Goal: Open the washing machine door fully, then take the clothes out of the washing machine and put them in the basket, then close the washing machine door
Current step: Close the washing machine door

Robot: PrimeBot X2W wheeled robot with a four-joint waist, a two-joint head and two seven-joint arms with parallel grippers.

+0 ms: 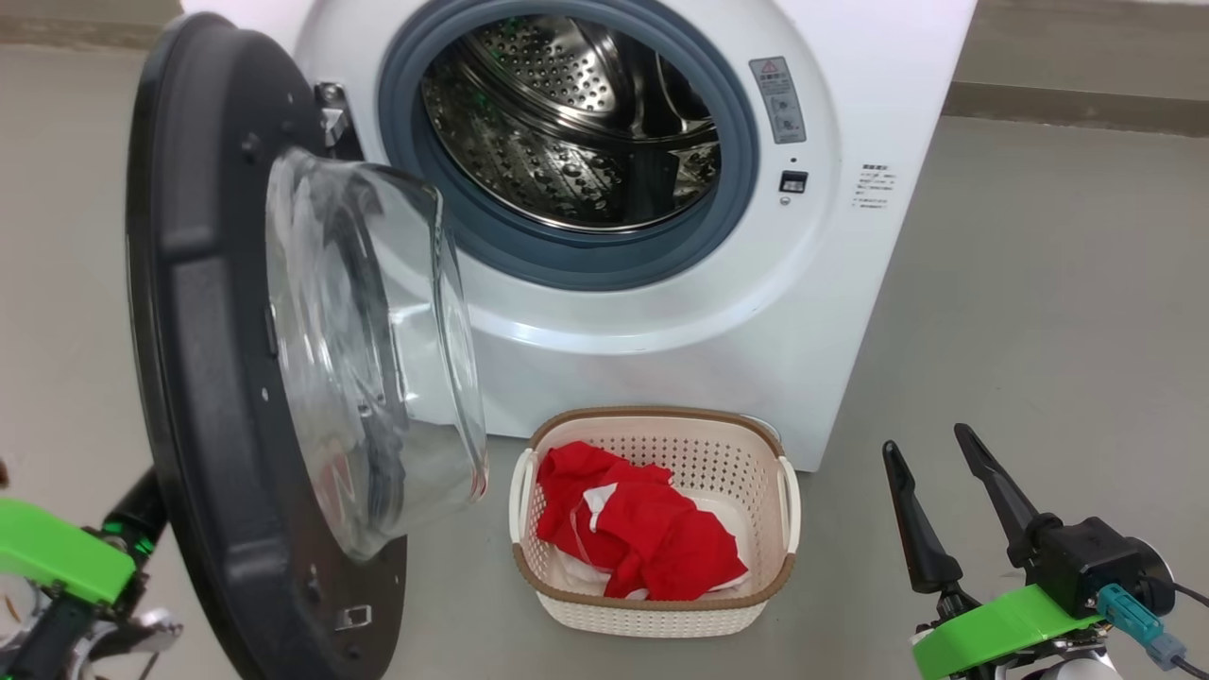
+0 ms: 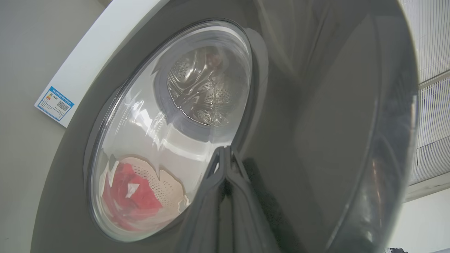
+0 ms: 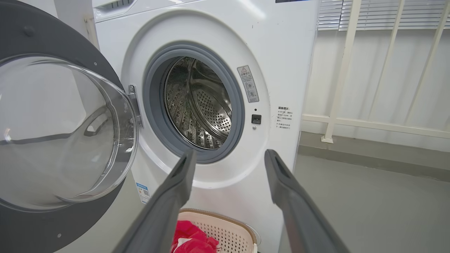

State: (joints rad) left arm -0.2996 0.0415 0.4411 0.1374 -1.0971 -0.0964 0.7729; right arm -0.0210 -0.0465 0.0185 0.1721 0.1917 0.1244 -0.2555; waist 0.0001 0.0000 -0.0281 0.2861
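Currently logged: clothes [image 1: 642,529] lay in the basket [image 1: 652,614] before the washing machine [image 1: 850,283], drum [image 1: 567,123] looked bare; washing machine door [image 1: 208,378] stood wide, closing it was all I had left. Left gripper [image 2: 225,154] pressed together at its outer face; right gripper [image 1: 924,436] spread.

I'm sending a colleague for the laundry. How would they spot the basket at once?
Find the big white front-loading washing machine with its round black-rimmed glass door swung open. On the grey floor at its foot sits a small cream perforated plastic basket with brown rim, the only thing holding red-and-white clothes.
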